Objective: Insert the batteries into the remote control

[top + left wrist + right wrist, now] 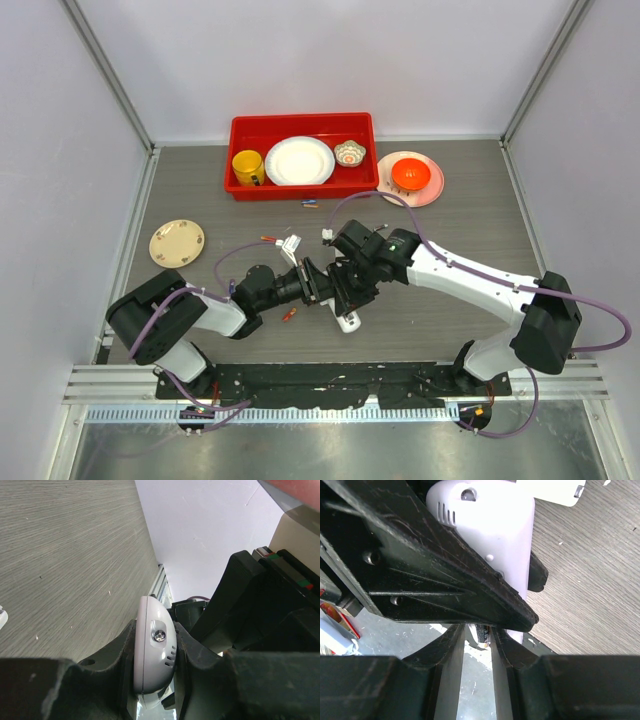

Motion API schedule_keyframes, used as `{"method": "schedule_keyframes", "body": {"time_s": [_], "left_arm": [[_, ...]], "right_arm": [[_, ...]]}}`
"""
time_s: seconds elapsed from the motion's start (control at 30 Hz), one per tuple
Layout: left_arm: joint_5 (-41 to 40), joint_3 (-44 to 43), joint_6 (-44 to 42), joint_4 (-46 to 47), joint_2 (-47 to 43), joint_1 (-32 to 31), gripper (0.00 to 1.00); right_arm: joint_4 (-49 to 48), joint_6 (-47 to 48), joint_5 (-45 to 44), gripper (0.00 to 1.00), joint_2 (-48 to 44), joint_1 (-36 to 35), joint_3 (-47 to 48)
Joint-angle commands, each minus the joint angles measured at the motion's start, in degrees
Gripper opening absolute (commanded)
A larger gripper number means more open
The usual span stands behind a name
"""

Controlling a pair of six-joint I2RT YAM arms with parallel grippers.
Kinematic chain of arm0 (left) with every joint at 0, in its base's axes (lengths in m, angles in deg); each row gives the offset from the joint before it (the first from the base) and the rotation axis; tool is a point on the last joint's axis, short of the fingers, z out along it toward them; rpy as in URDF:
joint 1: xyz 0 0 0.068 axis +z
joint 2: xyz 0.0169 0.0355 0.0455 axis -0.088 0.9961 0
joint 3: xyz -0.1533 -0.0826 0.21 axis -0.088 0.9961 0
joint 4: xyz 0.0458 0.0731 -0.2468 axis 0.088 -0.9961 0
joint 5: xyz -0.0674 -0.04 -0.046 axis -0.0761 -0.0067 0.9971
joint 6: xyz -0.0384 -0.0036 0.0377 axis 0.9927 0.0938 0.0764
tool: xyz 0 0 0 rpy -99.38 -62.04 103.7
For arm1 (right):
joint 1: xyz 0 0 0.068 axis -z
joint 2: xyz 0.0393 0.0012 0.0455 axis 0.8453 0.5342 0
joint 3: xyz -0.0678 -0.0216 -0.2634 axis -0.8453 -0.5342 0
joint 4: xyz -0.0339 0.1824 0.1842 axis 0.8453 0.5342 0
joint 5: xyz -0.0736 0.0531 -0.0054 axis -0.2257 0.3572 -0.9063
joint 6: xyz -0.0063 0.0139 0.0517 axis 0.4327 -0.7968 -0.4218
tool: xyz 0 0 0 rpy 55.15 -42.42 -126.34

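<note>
The white remote control (348,321) is held over the table's middle, clamped edge-on between the fingers of my left gripper (325,285). In the left wrist view the remote's rounded end (152,650), with a screw and vent slots, fills the left gripper (155,630). My right gripper (350,290) sits right against it. In the right wrist view the right gripper (480,630) is open and holds nothing at its tips, just below the remote (495,525) and a black left finger (445,580). Loose batteries lie on the table (268,239) (290,315) (310,204).
A flat white cover piece (291,243) lies just behind the grippers. A red bin (240,185) at the back holds a yellow cup (247,166), a white plate (299,160) and a small bowl (349,152). An orange bowl (410,175) sits on a pink plate. A beige plate (176,241) lies left.
</note>
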Motion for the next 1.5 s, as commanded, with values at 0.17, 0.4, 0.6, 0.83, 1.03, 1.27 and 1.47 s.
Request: {"method": "schedule_keyframes", "body": {"time_s": [0.17,0.4,0.6,0.83,1.03,1.27,1.47], "left_arm": [[3.77,-1.88,2.16,19.80,-1.19,-1.20,0.00],[3.34,-1.27,1.81,19.80,-0.75,-1.20,0.00],[3.07,-1.00,1.46,19.80,-0.40,-1.20,0.00],[2.81,-1.53,1.45,19.80,1.53,-1.20,0.00],[2.37,-1.71,1.63,19.80,2.50,-1.20,0.00],[2.37,-2.32,1.63,19.80,3.47,-1.20,0.00],[4.21,-2.94,1.80,19.80,0.49,-1.03,0.00]], "right_arm": [[1.02,1.16,-5.13,0.34,-1.40,0.65,2.25],[3.57,1.86,-6.09,0.36,-2.19,0.65,2.96],[6.38,2.39,-6.71,0.36,-3.07,0.65,3.83],[7.88,2.74,-6.89,0.38,-4.30,0.65,4.28],[9.02,2.83,-6.62,0.40,-5.09,0.65,5.50],[7.01,2.74,-3.11,0.40,-8.60,0.65,8.85],[-15.28,-2.34,-12.33,0.44,-25.01,0.65,-12.44]]}}
